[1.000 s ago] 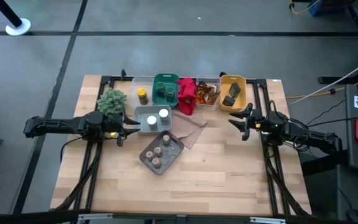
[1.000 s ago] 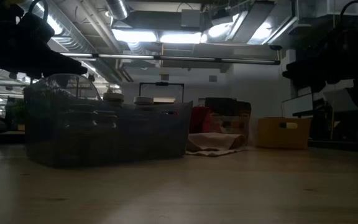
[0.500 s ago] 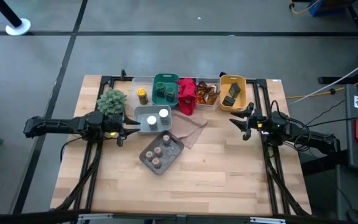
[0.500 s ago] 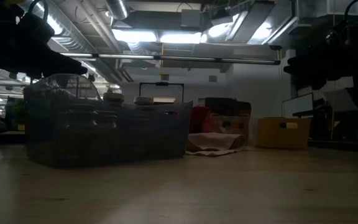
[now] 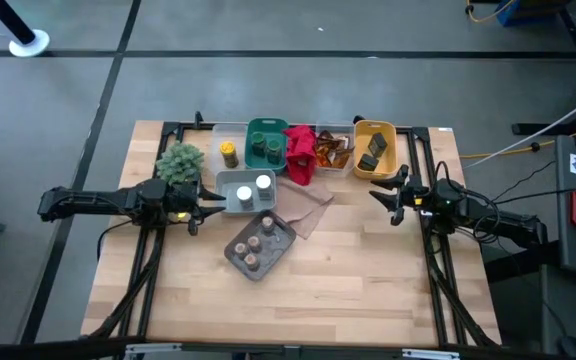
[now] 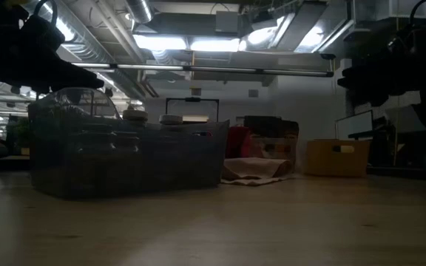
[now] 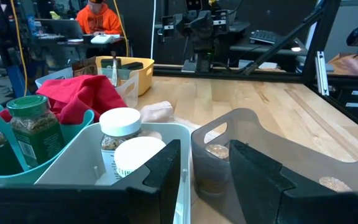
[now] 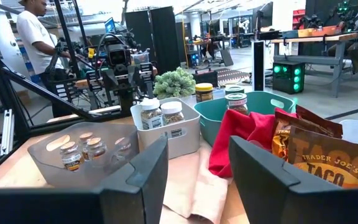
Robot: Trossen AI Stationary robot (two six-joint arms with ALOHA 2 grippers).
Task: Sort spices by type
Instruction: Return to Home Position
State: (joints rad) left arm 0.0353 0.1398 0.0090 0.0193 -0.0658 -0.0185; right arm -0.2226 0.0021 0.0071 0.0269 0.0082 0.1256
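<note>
Jars and packets sit in bins at the table's far middle. A yellow-lidded jar stands in a clear bin. Green-lidded jars stand in a teal bin. Orange-brown packets lie in another clear bin, dark packets in a yellow bin. White-lidded jars stand in a white bin, tan-lidded jars in a dark grey bin. My left gripper is open and empty, left of the white bin. My right gripper is open and empty, just near of the yellow bin.
A red cloth lies bunched between the teal bin and the packet bin. A tan cloth lies flat beside the grey bin. A small bushy plant stands at the far left. The near half of the wooden table is bare but for part of the grey bin.
</note>
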